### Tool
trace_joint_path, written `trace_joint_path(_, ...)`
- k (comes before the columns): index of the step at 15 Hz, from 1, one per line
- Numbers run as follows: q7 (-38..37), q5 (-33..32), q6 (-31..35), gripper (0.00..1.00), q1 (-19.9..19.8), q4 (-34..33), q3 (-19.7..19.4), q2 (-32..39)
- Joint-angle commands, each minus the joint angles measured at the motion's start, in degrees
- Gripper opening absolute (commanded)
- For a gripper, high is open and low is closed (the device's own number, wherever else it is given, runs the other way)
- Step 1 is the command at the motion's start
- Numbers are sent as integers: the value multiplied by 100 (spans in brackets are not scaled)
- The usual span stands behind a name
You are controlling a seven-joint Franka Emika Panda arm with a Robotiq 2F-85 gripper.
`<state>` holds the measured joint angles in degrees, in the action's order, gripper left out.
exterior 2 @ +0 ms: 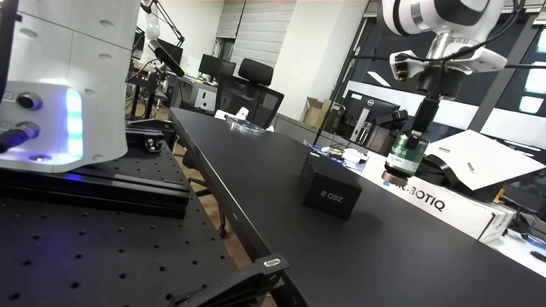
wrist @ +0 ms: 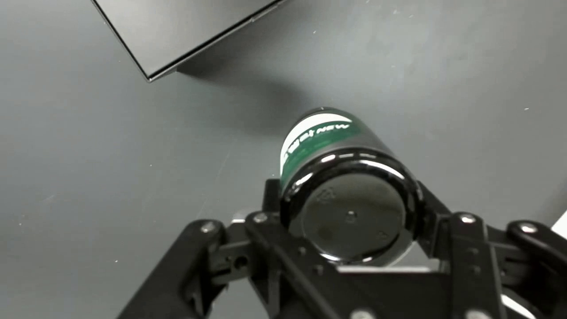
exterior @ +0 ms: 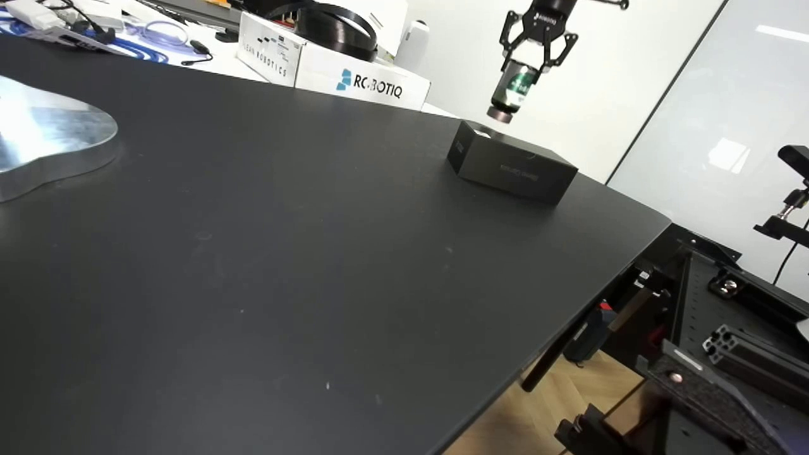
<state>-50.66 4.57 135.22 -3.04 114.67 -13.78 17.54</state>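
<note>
In the office (exterior 2: 315, 55), the black tabletop (exterior: 284, 265) bore 1 dark box (exterior: 512, 165) and 1 shiny slab (exterior: 57, 126); beyond, 1 ROBOTIQ carton (exterior: 363, 77). The gripper (exterior: 521, 70) clasped 1 inverted bottle (exterior: 513, 90) aloft near the box.

White arm (exterior 2: 452, 17) aloft, end effector (wrist: 351, 205) pointing down, fingers (wrist: 271, 197) clamped in a wide grip
</note>
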Motion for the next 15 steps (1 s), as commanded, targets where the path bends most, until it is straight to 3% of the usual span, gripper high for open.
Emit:
trace_joint_path(1,-451,-323,-613,45,291,58,194,-739)
trace_joint_path(5,-664,-645,-843,45,508,425,638,-1387)
trace_joint_path(9,-654,-882,-643,45,520,1179,997,-2023)
trace_joint_path(15,-243,-758,-191,45,255,2155,1103,-2548)
